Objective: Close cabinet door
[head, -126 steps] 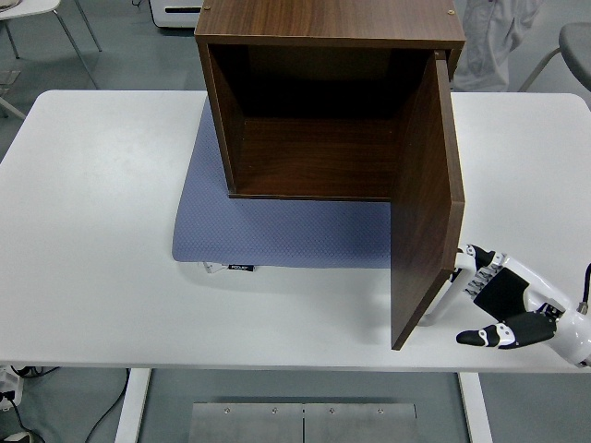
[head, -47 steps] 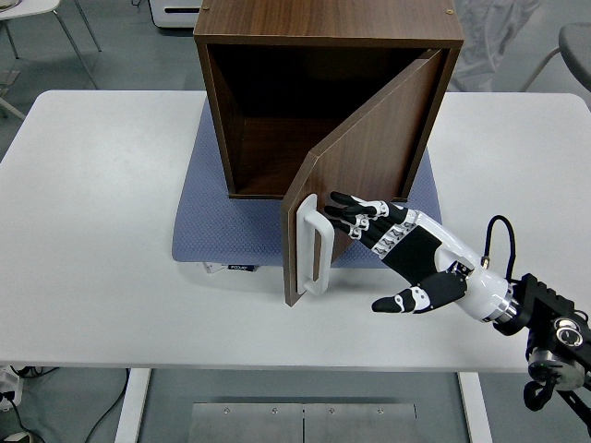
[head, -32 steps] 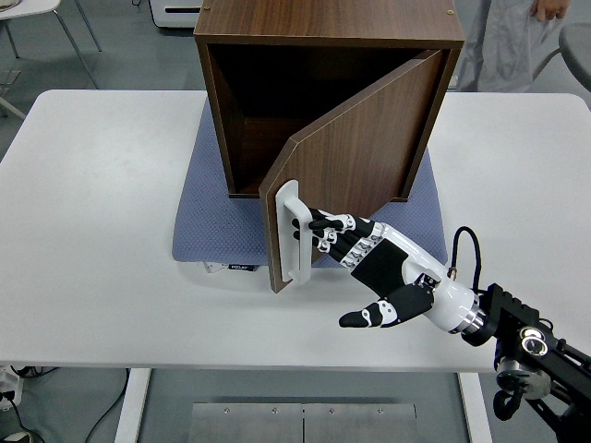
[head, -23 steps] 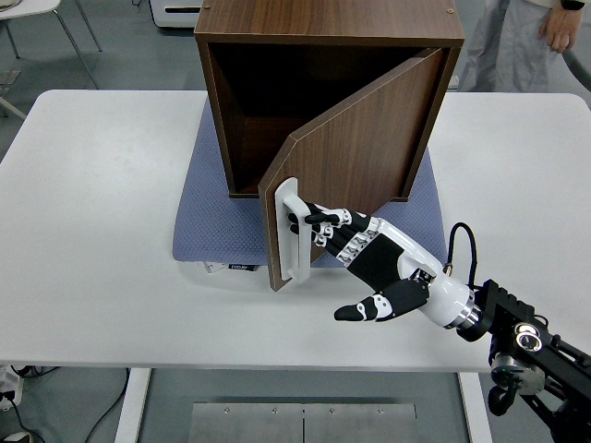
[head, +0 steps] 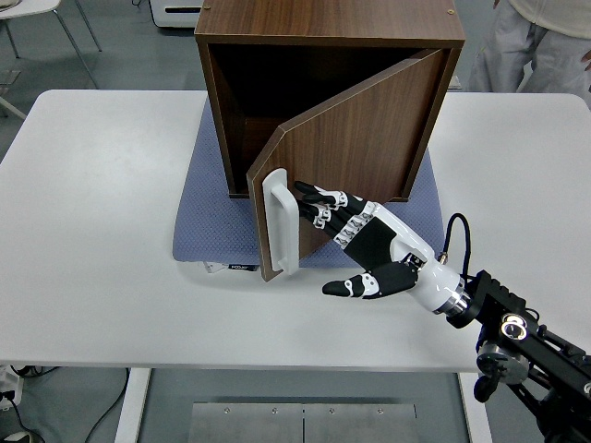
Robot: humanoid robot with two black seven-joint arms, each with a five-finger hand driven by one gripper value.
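There is just one camera, mounted high on the robot's side and tilted forward and down. The flat white table (head: 102,185) fills most of the frame, its near edge at 6 o'clock. The dark brown wooden cabinet (head: 332,55) sits toward 12 o'clock at middle distance, and a person's pale trousers (head: 545,55) show at 1 o'clock.

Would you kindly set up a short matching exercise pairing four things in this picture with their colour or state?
Things:
1. brown wooden cabinet door
2. white bar handle
3. blue-grey textured mat
4. right hand

States:
A. lies flat under the cabinet
B. partly open, swung towards the opening
C. fingers extended, pointing at the door
D. mounted upright near the door's free edge

Pairs: 1-B, 2-D, 3-A, 4-C
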